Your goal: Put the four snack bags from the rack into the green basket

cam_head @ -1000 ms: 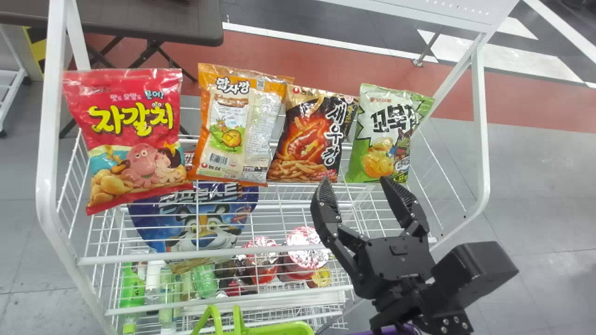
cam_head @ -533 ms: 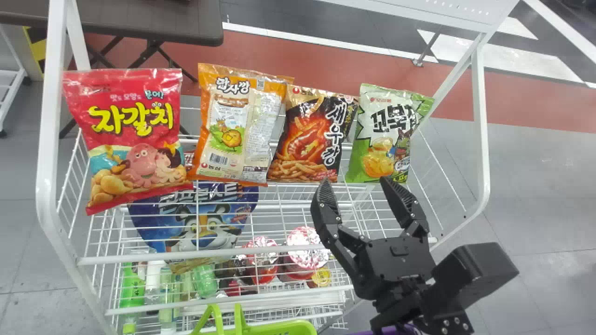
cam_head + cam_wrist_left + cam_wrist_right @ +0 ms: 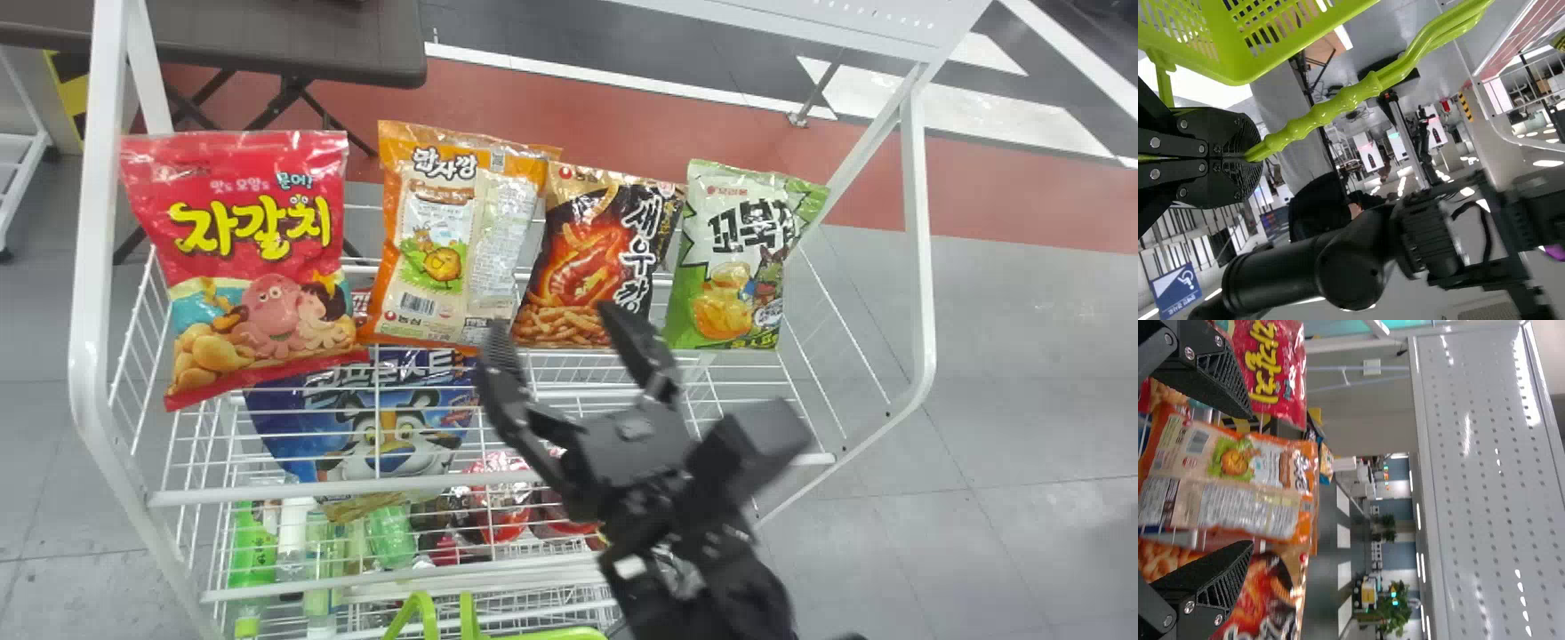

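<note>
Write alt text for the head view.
The robot's open right claw hovers near four snack bags, red, orange, black and green, lined up on a white wire rack. A blue bag sits lower; the green basket edges into the bottom.

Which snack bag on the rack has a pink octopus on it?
The red bag, at the row's left end in the head view. The orange bag, black bag and green bag show no octopus.
</note>
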